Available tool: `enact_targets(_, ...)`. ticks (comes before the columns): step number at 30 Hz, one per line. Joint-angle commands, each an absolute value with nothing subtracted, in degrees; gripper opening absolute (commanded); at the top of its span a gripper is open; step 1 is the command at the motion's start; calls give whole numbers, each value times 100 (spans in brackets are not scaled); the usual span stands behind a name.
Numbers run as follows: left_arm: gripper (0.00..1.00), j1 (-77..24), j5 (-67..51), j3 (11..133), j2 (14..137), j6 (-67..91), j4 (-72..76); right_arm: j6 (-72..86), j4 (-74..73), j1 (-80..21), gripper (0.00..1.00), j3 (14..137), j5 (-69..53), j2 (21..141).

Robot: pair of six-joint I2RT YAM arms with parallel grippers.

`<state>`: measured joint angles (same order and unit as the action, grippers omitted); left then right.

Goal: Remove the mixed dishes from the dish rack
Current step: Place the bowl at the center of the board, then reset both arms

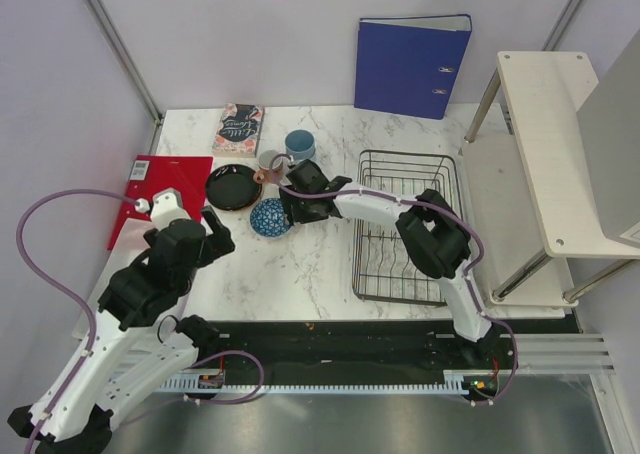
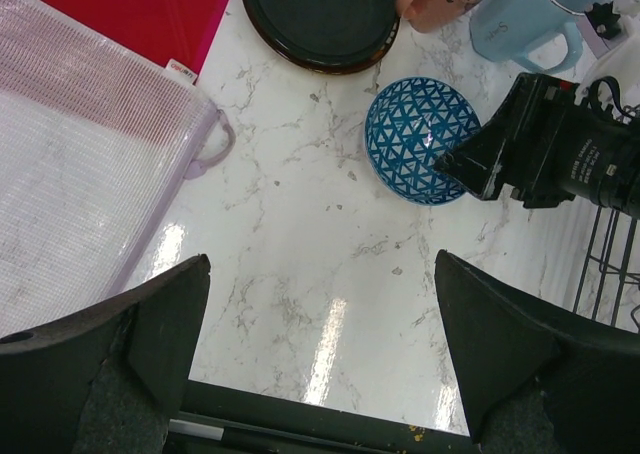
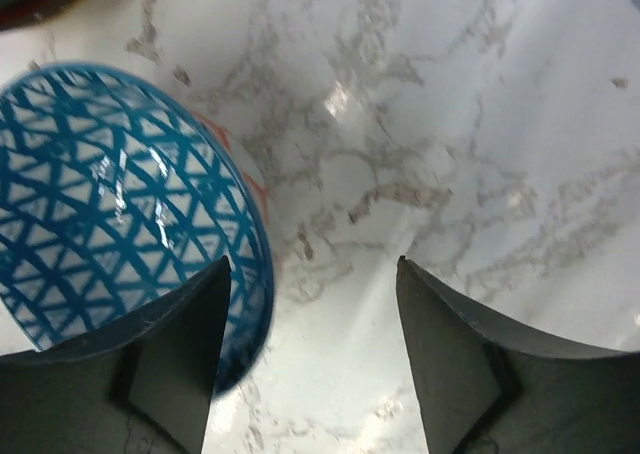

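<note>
The blue net-patterned bowl (image 1: 268,217) sits on the marble table left of the black wire dish rack (image 1: 405,164), which holds no dish that I can see. My right gripper (image 1: 289,215) is open just over the bowl's right rim; in the right wrist view its left finger (image 3: 175,354) overlaps the bowl (image 3: 100,194) and its right finger is over bare marble. The black shallow dish (image 1: 233,187), the salmon cup (image 1: 266,172) and a blue mug (image 1: 299,145) stand behind the bowl. My left gripper (image 1: 220,232) is open and empty, left of the bowl (image 2: 418,139). The yellow-and-red plate is out of view.
A red folder (image 1: 165,179) and a mesh pouch (image 2: 70,174) lie at the left. A book (image 1: 239,128) lies at the back, with a blue binder (image 1: 412,64) against the wall. A white shelf unit (image 1: 540,144) stands right of the rack.
</note>
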<state>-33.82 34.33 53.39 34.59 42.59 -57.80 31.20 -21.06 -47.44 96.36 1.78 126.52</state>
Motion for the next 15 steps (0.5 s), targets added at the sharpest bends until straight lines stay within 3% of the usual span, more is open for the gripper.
enact_targets(1, 99, -3375, 3454, 5335, 3568, 4351, -5467, 3085, -1969, -4781, 78, 9186, 457, 11692)
enact_targets(15, 99, -3384, 2918, 5353, 4104, 4245, -5098, 2743, -1899, -5361, 88, 7745, 1712, 8334)
